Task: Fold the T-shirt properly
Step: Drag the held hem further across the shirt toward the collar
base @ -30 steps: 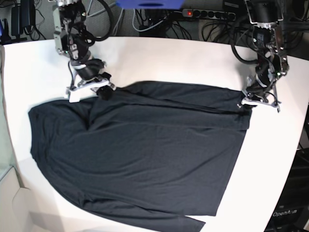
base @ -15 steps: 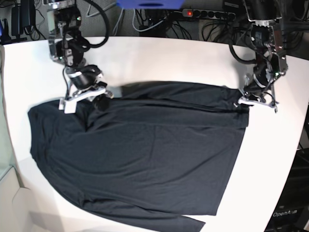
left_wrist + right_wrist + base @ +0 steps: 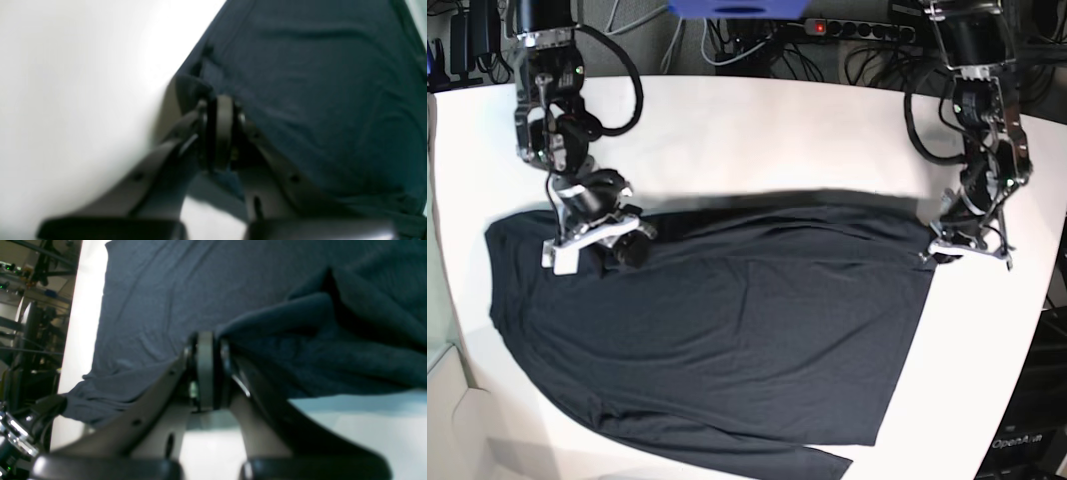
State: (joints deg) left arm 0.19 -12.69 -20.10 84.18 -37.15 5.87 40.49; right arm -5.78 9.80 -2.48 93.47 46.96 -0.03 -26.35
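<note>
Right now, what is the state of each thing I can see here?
T-shirt: spread on the table, far edge folded over and pinched at both ends.
Left gripper: jaws shut on the T-shirt's edge.
Right gripper: jaws shut on a raised fold of the T-shirt.
Table: white, mostly covered.
</note>
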